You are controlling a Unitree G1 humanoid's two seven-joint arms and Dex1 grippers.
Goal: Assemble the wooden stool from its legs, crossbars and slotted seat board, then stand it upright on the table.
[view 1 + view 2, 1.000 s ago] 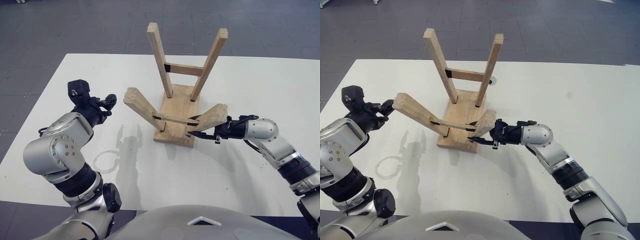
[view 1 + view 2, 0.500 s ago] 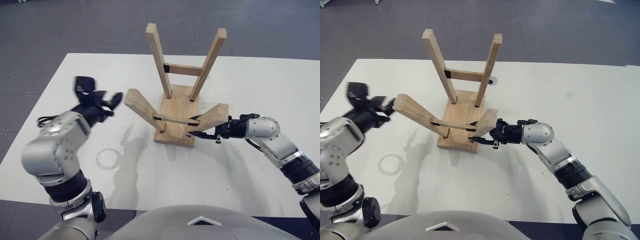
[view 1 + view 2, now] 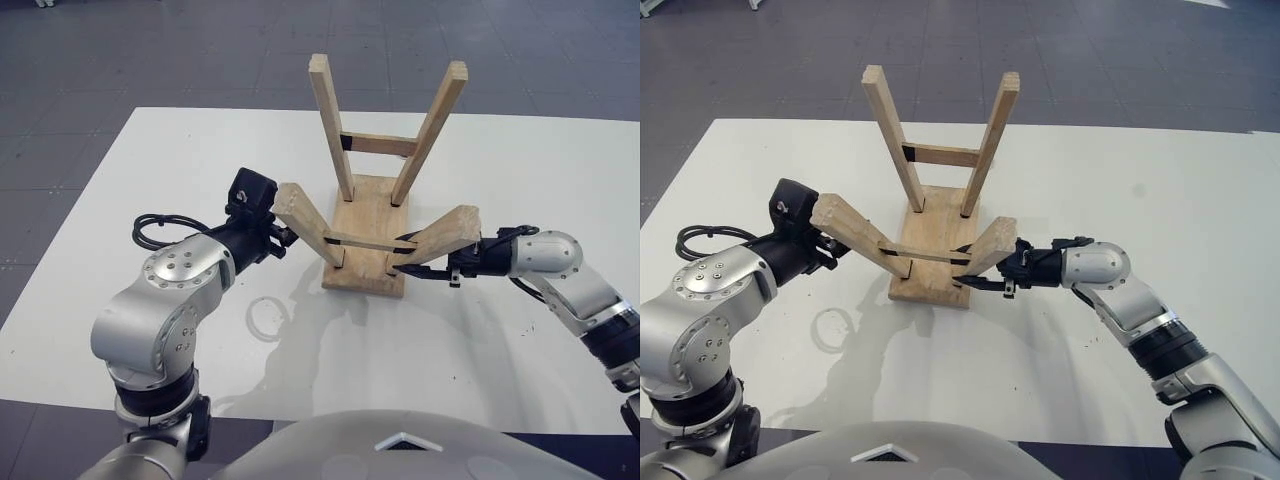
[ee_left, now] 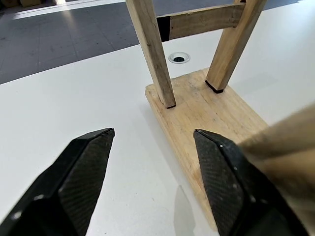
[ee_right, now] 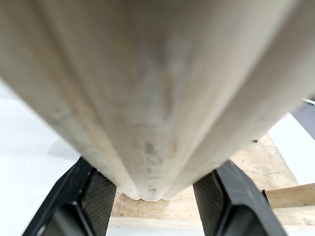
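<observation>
The stool lies upside down, its seat board (image 3: 375, 212) flat on the white table. The far leg pair (image 3: 332, 125) stands upright in the board, joined by a crossbar (image 3: 380, 145). The near leg pair leans toward me, linked by a thin crossbar (image 3: 365, 241). My right gripper (image 3: 415, 265) is shut on the near-right leg (image 3: 445, 232), which sits between its fingers (image 5: 93, 196). My left gripper (image 3: 278, 237) is open beside the top of the near-left leg (image 3: 308, 222). In the left wrist view its fingers (image 4: 83, 167) frame the board (image 4: 206, 105), with the leg blurred against one finger.
A small round hole (image 4: 178, 58) sits in the table behind the stool. A faint ring-shaped shadow (image 3: 263, 318) lies on the table in front of my left arm. The table's far edge (image 3: 200, 108) borders grey floor.
My left arm has swung in from the left to the near-left leg's top end. The right gripper has kept its hold on the near-right leg. The stool has shifted slightly.
</observation>
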